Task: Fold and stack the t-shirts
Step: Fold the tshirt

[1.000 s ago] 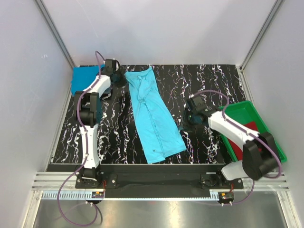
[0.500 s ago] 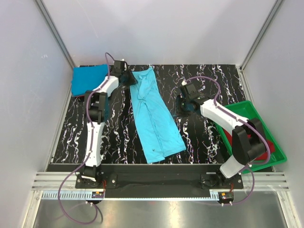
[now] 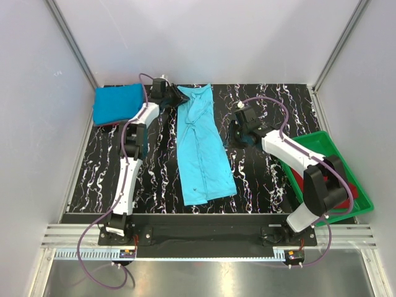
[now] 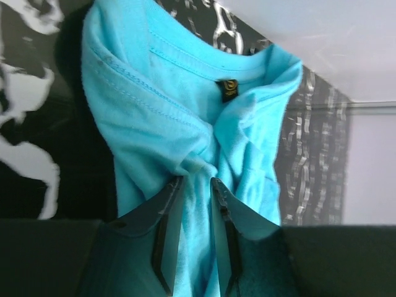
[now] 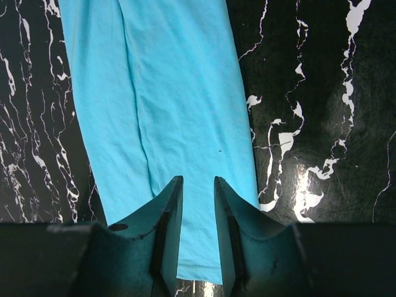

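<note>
Left claw (image 4: 195,185) slightly open over the light turquoise t-shirt (image 3: 201,145) just below its collar, nothing gripped between the fingers. Shirt stretched lengthwise down the middle of the black marbled worktop (image 3: 266,99), collar at the far end. Right claw (image 3: 236,135) just beside the shirt's right edge, fingers narrowly apart, gripping nothing. Folded deeper blue t-shirt (image 3: 117,104) in the far left corner. Green tray (image 3: 331,145) at right, dark red cloth (image 3: 354,187) inside, partly hidden by the right arm.

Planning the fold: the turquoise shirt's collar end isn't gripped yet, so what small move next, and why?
Probably lower the right gripper and pinch the turquoise t-shirt: the left gripper is open over its collar end, while the right's open jaws hover above flat cloth.
</note>
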Action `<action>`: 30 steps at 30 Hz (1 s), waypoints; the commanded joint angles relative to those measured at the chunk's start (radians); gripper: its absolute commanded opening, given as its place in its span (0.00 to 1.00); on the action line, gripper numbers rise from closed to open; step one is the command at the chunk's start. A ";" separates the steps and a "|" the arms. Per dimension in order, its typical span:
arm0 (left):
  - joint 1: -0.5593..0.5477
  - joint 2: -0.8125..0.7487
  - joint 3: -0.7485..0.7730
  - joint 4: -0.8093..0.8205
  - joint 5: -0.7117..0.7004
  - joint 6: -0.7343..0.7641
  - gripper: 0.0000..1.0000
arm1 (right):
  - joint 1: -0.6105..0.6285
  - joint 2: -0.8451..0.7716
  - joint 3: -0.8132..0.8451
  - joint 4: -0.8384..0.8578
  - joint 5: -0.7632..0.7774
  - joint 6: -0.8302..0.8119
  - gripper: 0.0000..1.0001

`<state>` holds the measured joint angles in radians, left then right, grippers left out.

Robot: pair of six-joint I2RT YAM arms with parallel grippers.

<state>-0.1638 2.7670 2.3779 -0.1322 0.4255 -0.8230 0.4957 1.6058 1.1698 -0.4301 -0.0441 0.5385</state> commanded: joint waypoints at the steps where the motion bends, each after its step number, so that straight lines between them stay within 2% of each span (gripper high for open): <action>1: 0.003 -0.073 -0.043 0.155 0.123 -0.079 0.31 | 0.004 -0.085 -0.018 0.036 0.007 0.003 0.34; 3: 0.009 -0.165 -0.135 0.177 0.166 -0.055 0.37 | 0.004 -0.109 -0.045 0.027 0.003 -0.005 0.34; 4: 0.013 -0.273 -0.231 0.172 0.165 -0.004 0.39 | 0.004 -0.138 -0.062 0.027 0.007 -0.005 0.35; 5: 0.024 -0.329 -0.279 0.164 0.151 0.021 0.44 | 0.004 -0.151 -0.096 0.021 0.009 -0.002 0.36; 7: 0.036 -0.474 -0.379 0.149 0.139 0.067 0.46 | 0.004 -0.182 -0.120 0.002 0.004 0.008 0.36; 10: 0.066 -0.625 -0.452 0.066 0.122 0.149 0.48 | 0.004 -0.213 -0.165 -0.076 0.001 0.057 0.38; 12: 0.067 -0.694 -0.499 -0.059 0.070 0.188 0.49 | 0.004 -0.224 -0.209 -0.090 -0.031 0.083 0.39; 15: 0.046 -0.829 -0.682 -0.154 0.055 0.231 0.48 | 0.004 -0.225 -0.281 -0.093 -0.098 0.092 0.40; 18: -0.022 -0.989 -0.938 -0.204 0.001 0.275 0.48 | 0.006 -0.227 -0.335 -0.093 -0.161 0.087 0.43; 19: -0.051 -1.085 -1.077 -0.205 -0.037 0.295 0.48 | 0.006 -0.233 -0.346 -0.085 -0.169 0.089 0.43; 20: -0.113 -1.131 -1.142 -0.208 -0.101 0.307 0.49 | 0.006 -0.231 -0.361 -0.082 -0.192 0.083 0.44; 22: -0.169 -1.252 -1.302 -0.213 -0.158 0.305 0.50 | 0.007 -0.224 -0.371 -0.078 -0.211 0.077 0.45; 25: -0.300 -1.377 -1.460 -0.210 -0.223 0.263 0.50 | 0.017 -0.222 -0.390 -0.064 -0.221 0.071 0.45; 30: -0.396 -1.497 -1.640 -0.208 -0.269 0.171 0.52 | 0.037 -0.175 -0.423 -0.035 -0.215 0.078 0.43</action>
<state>-0.5404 1.3540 0.7624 -0.3820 0.2432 -0.6018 0.5106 1.4086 0.7631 -0.4984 -0.2375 0.6140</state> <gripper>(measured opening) 0.517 0.437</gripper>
